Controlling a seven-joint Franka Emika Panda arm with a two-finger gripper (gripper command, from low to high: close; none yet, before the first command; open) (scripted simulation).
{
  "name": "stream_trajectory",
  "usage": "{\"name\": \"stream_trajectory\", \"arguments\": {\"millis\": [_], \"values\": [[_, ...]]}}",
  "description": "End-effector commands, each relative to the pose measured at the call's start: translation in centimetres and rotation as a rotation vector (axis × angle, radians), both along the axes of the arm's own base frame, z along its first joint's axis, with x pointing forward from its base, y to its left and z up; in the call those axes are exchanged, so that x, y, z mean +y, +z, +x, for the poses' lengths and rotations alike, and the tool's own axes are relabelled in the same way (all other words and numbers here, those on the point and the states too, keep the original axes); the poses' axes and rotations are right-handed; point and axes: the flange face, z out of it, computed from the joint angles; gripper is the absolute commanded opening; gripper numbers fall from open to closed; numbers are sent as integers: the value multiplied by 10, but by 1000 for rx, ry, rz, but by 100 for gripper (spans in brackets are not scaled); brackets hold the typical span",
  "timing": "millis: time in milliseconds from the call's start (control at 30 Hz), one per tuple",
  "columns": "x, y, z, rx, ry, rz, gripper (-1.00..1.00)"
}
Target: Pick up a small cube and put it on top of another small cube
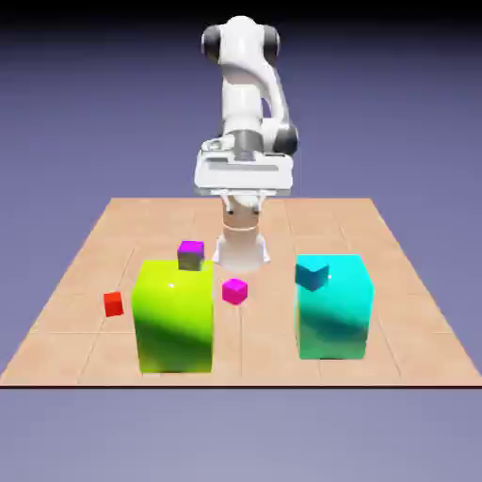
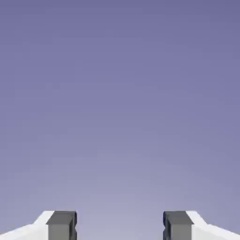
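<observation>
The small cube (image 1: 234,291), tiny and bright magenta-pink, lies on the table between the two big blocks. A darker violet-purple small cube (image 1: 191,254) shows at the far top edge of the lime block (image 1: 174,320). My gripper (image 1: 244,179) hangs high above the table's far half, well above and behind the magenta cube, touching nothing. In the hand view the gripper (image 2: 120,229) is open: its two grey fingertips (image 2: 62,226) stand wide apart with only the blue-violet backdrop between them. No cube shows in that view.
A big cyan block (image 1: 337,311) stands at the exterior view's right, with a small teal cube (image 1: 313,274) showing against its upper left corner. A small red cube (image 1: 113,303) lies left of the lime block. The robot's base (image 1: 241,247) stands behind the cubes.
</observation>
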Motion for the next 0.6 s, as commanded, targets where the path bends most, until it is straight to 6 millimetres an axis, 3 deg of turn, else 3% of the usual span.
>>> {"name": "stream_trajectory", "arguments": {"millis": [0,133,300,400,567], "values": [[0,3,-2,14,-17,12,0],[-23,-58,-4,278,-156,140,0],[-43,-130,-24,607,-339,287,0],[-53,-184,-46,814,-439,358,0],[-66,-272,-103,1139,-595,436,0]]}}
